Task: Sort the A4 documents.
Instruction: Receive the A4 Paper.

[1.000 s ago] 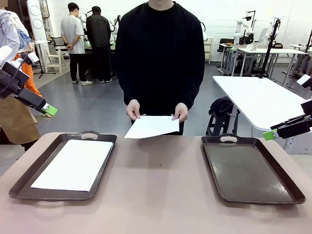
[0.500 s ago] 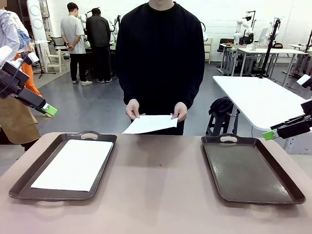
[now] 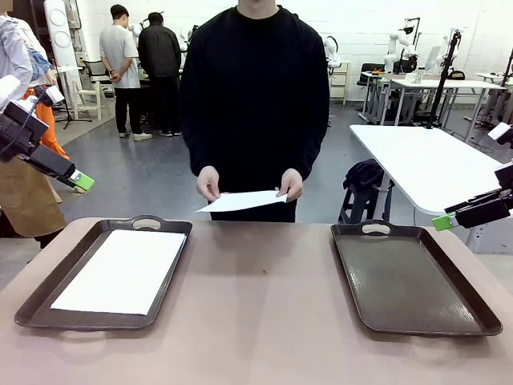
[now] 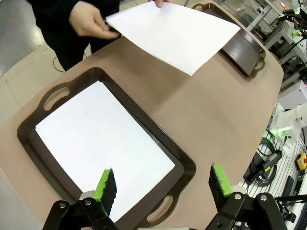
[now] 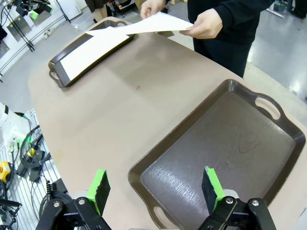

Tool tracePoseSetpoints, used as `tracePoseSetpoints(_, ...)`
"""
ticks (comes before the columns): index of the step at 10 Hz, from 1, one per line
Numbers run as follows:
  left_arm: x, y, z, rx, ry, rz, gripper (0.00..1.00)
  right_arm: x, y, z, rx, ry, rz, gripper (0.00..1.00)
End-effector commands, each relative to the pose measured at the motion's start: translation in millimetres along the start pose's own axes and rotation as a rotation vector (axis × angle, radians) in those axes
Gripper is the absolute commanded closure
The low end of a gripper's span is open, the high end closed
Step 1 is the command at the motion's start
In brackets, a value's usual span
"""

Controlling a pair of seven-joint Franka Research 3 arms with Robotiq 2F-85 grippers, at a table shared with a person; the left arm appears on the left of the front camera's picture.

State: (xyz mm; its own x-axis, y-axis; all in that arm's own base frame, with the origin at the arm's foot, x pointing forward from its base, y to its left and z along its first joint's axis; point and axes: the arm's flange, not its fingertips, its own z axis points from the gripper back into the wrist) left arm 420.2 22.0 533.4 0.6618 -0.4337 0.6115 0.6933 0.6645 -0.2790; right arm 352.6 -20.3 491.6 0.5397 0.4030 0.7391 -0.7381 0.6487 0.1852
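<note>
A person across the table holds one white A4 document (image 3: 240,200) nearly flat in both hands (image 3: 209,183) above the table's far edge; it is also in the left wrist view (image 4: 175,31) and the right wrist view (image 5: 153,23). Another A4 document (image 3: 120,270) lies flat in the left dark brown tray (image 3: 88,321), seen closer from the left wrist (image 4: 103,148). The right tray (image 3: 409,281) holds nothing. My left gripper (image 3: 82,180) hovers open high beyond the table's left side, its pads (image 4: 108,184) wide apart. My right gripper (image 3: 442,221) hangs open off the right side, above the right tray (image 5: 225,143).
The brown tabletop (image 3: 260,305) lies bare between the two trays. A white table (image 3: 425,164) stands behind on the right, with a dark bag beside it. Other people stand far back on the left.
The person has flattened the held sheet and shifted slightly to the left. Both arms have stayed still.
</note>
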Motion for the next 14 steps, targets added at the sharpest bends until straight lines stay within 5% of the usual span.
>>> tracePoseSetpoints(1, -0.4, 0.1, 0.5, 0.007, 0.000, -0.010, 0.00, 1.2, -3.3, -2.2, 0.018, -0.020, 0.010, 0.00)
tracePoseSetpoints(14, -0.4, 0.1, 0.5, 0.007, 0.000, -0.010, 0.00, 1.2, -3.3, -2.2, 0.018, -0.020, 0.010, 0.00)
